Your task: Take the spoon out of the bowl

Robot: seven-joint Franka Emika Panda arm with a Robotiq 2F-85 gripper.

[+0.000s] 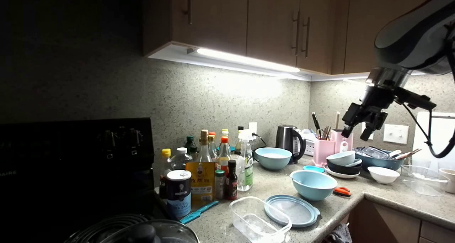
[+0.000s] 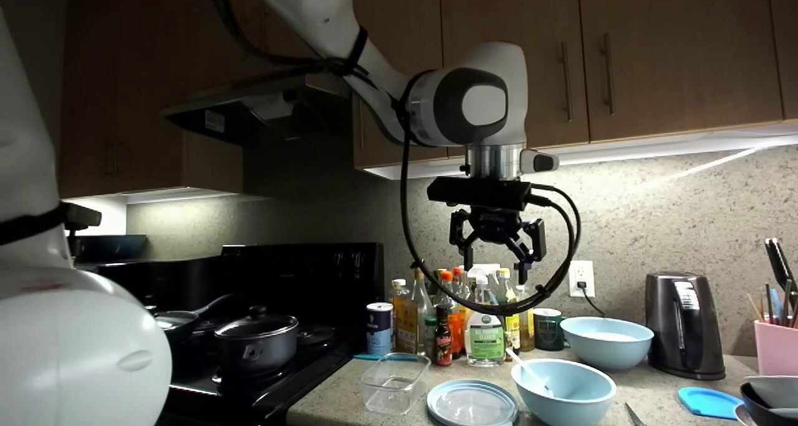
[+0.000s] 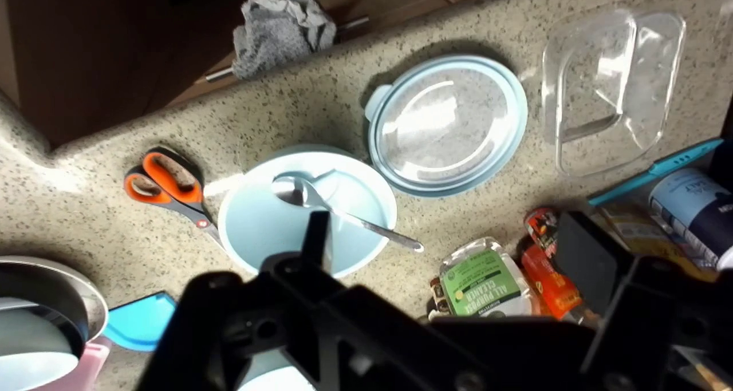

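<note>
From left in the wrist view, orange-handled scissors [image 3: 186,202] lie on a kitchen counter [image 3: 309,110], blades pointed at the light-blue bowl [image 3: 257,225]; shoved that way, the bowl could ride against them. The spoon [image 3: 372,228] sits inside, scoop down in the bowl and slim handle leaning out over the rim. That pose is the likely trouble: a nudge off-center may slide the spoon back in, and a hard press on the overhanging end could rock the bowl. The gripper [image 3: 446,242] hangs with its fingers spread wide and nothing between them, well above the bowl in both exterior views. Because the handle runs more along the line on which the fingers close than across it, closing without first turning would probably push the spoon rather than pinch it. Just beside the bowl, a blue-rimmed clear lid [image 3: 446,125] leaves little spare room for a fingertip that lands wide. Farther right, near the handle's end, a bottle of all-purpose cleaner [image 3: 487,285] stands upright, where the far finger could topple it on a careless descent.
</note>
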